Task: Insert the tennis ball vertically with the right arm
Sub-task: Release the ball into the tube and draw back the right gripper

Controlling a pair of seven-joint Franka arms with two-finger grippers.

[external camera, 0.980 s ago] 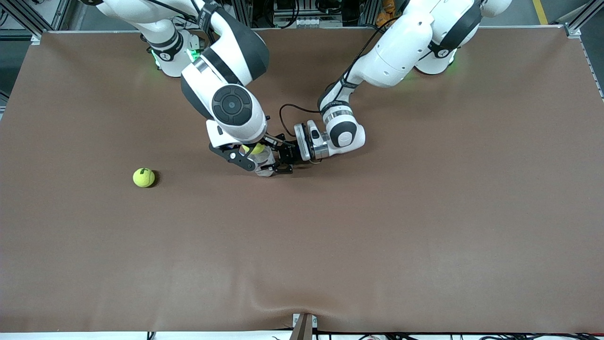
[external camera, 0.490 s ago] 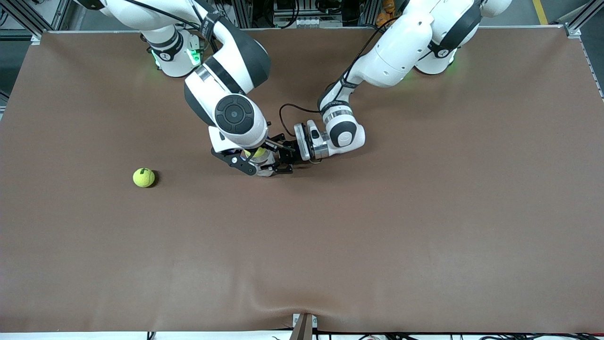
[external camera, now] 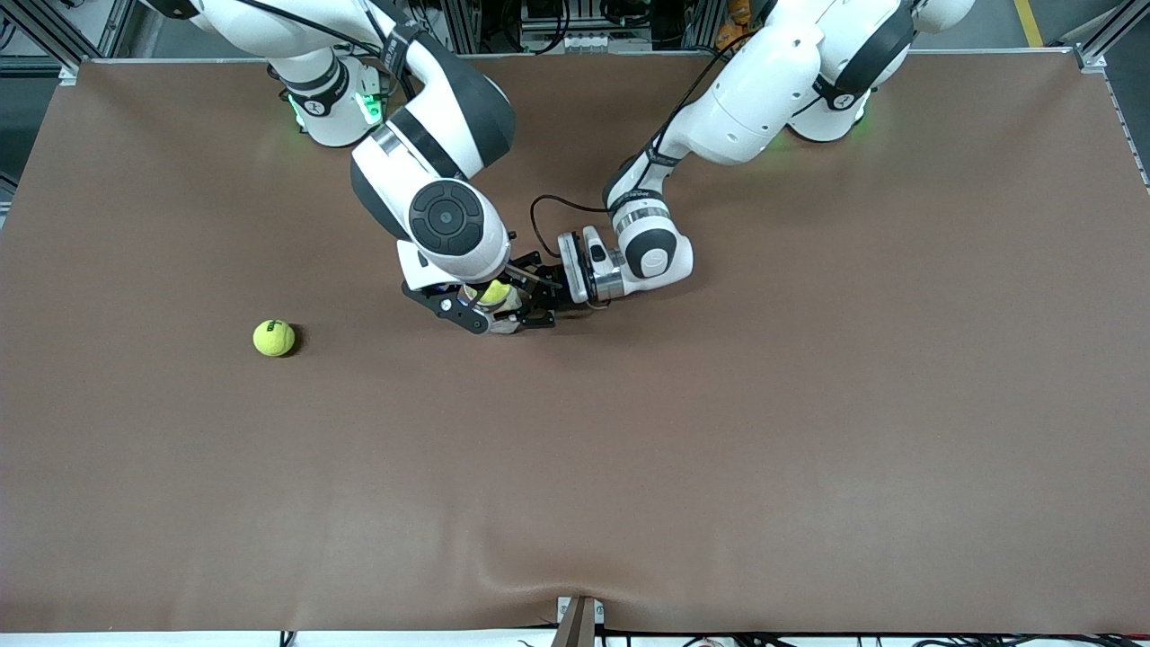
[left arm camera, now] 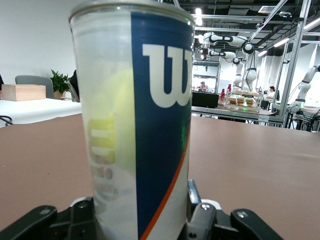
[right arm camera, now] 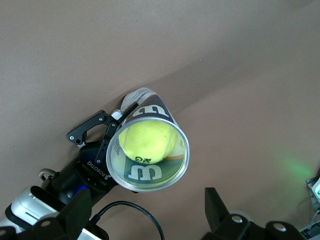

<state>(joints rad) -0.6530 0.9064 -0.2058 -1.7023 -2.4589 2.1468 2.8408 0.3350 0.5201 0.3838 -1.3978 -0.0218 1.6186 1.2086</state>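
A clear tennis ball can with a blue Wilson label stands upright on the brown table. My left gripper is shut on the can's lower part. It also shows in the front view and in the right wrist view. A yellow tennis ball lies inside the can and shows through its open mouth. It also shows in the front view. My right gripper hangs over the can's mouth, open and empty, with one finger on each side. In the front view it partly hides the can.
A second yellow tennis ball lies loose on the table toward the right arm's end. The left gripper's black cable loops beside the can.
My right hand has stayed about where it was, over the can. The ball now shows lower, inside the can's mouth. The left gripper still holds the can.
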